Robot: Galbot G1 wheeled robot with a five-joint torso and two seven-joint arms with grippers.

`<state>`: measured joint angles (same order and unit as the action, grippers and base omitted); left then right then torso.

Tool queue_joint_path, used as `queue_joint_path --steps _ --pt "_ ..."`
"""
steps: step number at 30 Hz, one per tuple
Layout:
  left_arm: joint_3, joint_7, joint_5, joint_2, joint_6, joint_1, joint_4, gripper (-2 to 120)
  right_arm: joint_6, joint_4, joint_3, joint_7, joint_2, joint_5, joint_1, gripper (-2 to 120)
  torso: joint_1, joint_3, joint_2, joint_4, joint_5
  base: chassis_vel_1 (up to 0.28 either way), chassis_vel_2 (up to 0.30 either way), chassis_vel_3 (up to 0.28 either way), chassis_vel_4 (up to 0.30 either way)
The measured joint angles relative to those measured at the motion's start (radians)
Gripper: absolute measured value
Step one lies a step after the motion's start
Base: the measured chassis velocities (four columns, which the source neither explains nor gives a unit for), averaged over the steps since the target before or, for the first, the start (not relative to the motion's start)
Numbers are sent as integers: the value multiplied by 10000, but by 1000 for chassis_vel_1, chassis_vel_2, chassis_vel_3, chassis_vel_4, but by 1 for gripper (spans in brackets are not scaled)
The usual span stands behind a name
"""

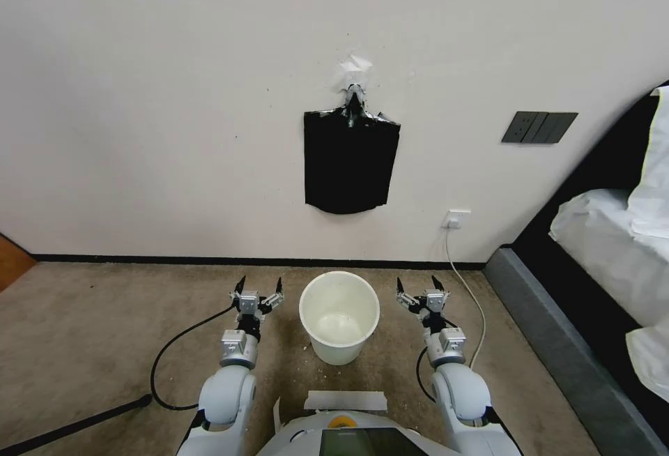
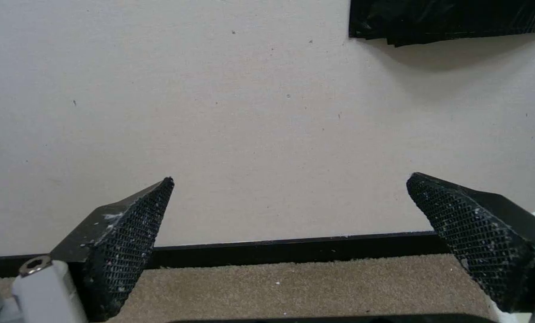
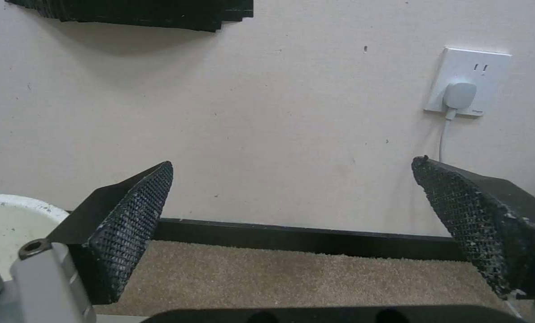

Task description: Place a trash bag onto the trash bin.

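The cream-white trash bin stood upright on the tan carpet close to the wall, its mouth bare and its inside holding nothing visible. Directly above it, a flat stack of black bags hung against the white wall, pinched at its top by a clip; no single loose trash bag could be told apart from that stack. The left gripper hovered low over the carpet just to the left of the bin, its two fingers spread wide and holding nothing, pointing toward the wall. The right gripper hovered at a matching spot just to the right of the bin, likewise spread apart with nothing between its fingers. In the right wrist view the bin's rim showed beside one finger pad, and a wall socket with a white plug and cord sat beyond. A dark switch panel was mounted farther right on the wall, near a bed.
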<state>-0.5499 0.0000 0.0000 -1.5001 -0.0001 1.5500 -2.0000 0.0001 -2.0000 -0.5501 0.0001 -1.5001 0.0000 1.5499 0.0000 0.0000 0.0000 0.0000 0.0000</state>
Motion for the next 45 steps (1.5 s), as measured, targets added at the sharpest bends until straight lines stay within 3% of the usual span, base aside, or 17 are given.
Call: queue_joint_path --steps 23,29,33,45 --pt "6 -37 -18 19 -52 -3 9 100 31 0 22 54 30 1 2 100 0 0 0 0 0 0 0 0 0" --pt "159 -693 -386 360 -1303 -54 279 100 1084 13 625 1556 686 117 73 100 0 0 0 1 0 0 0 0 0" --pt "329 -1339 -834 773 -2808 -98 610 100 1580 45 1035 2095 805 397 144 100 0 -1 0 0 2 0 0 0 0" --pt "722 -1017 -1049 1177 -3020 -9 703 100 1601 131 1098 2081 946 562 8 100 0 0 0 0 -1 0 0 0 0"
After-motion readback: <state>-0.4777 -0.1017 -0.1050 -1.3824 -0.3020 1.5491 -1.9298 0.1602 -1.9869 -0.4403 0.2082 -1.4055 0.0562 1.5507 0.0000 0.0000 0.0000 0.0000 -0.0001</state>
